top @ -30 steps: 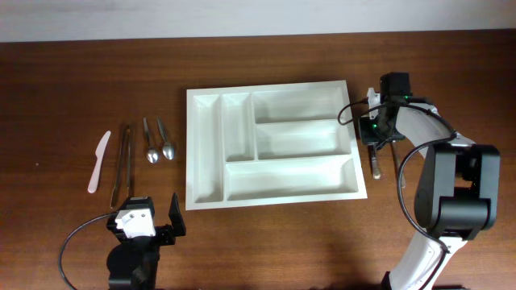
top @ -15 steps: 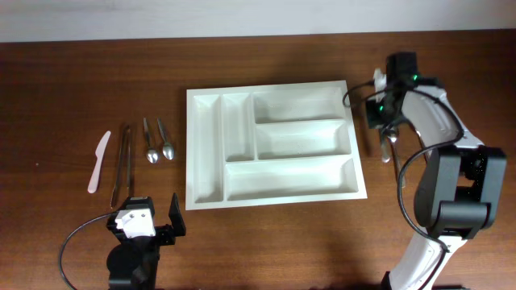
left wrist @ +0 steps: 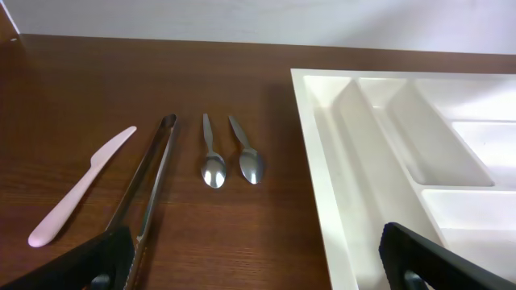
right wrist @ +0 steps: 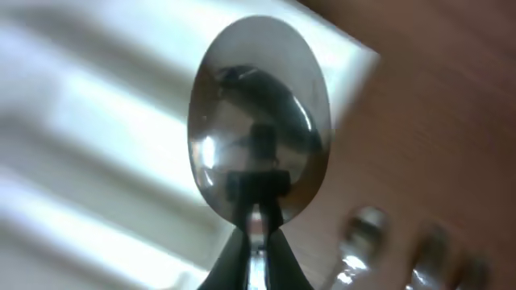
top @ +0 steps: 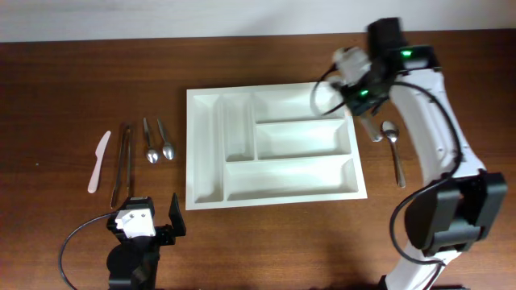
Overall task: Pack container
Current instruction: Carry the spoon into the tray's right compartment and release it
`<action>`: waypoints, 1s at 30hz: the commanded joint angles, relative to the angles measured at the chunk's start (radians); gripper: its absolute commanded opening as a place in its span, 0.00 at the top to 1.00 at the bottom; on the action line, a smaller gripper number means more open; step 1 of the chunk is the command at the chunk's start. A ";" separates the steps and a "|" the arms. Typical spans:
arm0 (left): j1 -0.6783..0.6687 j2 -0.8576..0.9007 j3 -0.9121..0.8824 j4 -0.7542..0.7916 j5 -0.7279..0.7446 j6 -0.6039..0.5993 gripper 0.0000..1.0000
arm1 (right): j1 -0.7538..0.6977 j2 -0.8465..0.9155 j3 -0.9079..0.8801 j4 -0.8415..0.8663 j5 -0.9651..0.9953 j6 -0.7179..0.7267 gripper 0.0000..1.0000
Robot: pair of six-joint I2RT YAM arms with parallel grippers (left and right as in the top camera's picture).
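The white five-compartment container [top: 274,145] lies at the table's middle; its far left corner shows in the left wrist view [left wrist: 403,137]. My right gripper [top: 352,93] hangs over the container's far right corner, shut on a metal spoon [top: 326,101]. In the right wrist view the spoon's bowl [right wrist: 258,157] sticks out past the shut fingertips [right wrist: 278,254], with the white container [right wrist: 72,169] blurred behind it. My left gripper [top: 147,213] sits low at the front left, open and empty, fingers wide apart [left wrist: 89,262].
Left of the container lie a pink knife [top: 98,161], metal tongs [top: 121,163] and two small spoons [top: 151,142] [top: 167,140]. Right of the container lie another spoon [top: 393,151] and a further utensil [top: 374,129]. The right arm's cable loops above the container's corner.
My right gripper has risen from the utensils right of the container with a spoon and swung left over the container's far right corner. The left arm has not moved.
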 commanded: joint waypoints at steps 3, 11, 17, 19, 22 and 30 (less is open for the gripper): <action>0.007 -0.005 -0.008 0.002 0.011 0.016 0.01 | 0.110 -0.012 0.014 -0.061 -0.131 -0.319 0.96; 0.007 -0.005 -0.008 0.002 0.011 0.016 0.01 | 0.187 -0.011 -0.029 -0.071 -0.136 -0.591 0.96; 0.007 -0.005 -0.008 0.002 0.011 0.016 0.01 | 0.192 -0.004 -0.108 -0.016 -0.135 -0.656 0.96; 0.007 -0.005 -0.008 0.002 0.011 0.016 0.01 | 0.192 0.002 -0.146 0.021 -0.135 -0.656 0.96; 0.007 -0.005 -0.008 0.002 0.011 0.016 0.01 | 0.192 0.011 -0.227 0.111 -0.135 -0.656 0.96; 0.007 -0.005 -0.008 0.002 0.011 0.016 0.01 | 0.192 0.011 -0.401 0.317 -0.135 -0.655 0.96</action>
